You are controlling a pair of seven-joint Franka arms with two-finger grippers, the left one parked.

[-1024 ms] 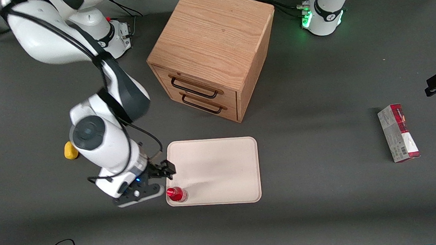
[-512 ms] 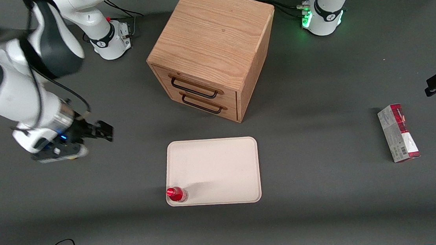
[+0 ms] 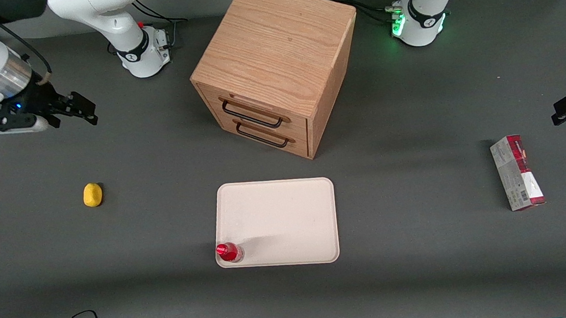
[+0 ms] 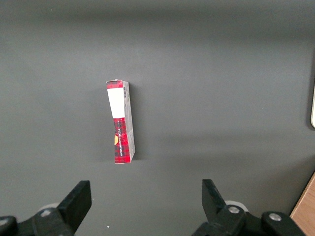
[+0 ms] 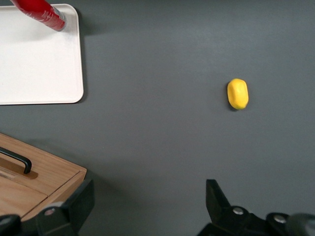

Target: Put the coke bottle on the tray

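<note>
Coke bottle (image 3: 229, 252) upright in the tray (image 3: 288, 215) corner nearest the front camera, toward the working arm's end, base just inside the low rim. Placement judged done; nothing left but keeping clear.

Pincer (image 3: 85, 108) high over the tabletop (image 3: 426, 269), well apart from the tray, near the working arm's base. Fingers spread, nothing between them; wrist view shows both black fingertips (image 5: 216, 196) wide apart with bare grey surface in the gap.

Handling, as a judgement: small, slim, probably light and stiff plastic, smooth and somewhat slippery on the label. Tall for so narrow a base, so easy to tip by a sideways nudge, all the more so close to the rim. Best hold, should a re-grasp be needed: across the body about mid-height, below the cap, fingers square to the sides, moderate squeeze only. Cap too narrow for a sure grip.

Elsewhere: yellow lump (image 3: 92, 194) alone toward the working arm's end; wooden drawer cabinet (image 3: 275, 67) farther from the front camera than the tray; red-and-grey carton (image 3: 517, 173) toward the parked arm's end.
</note>
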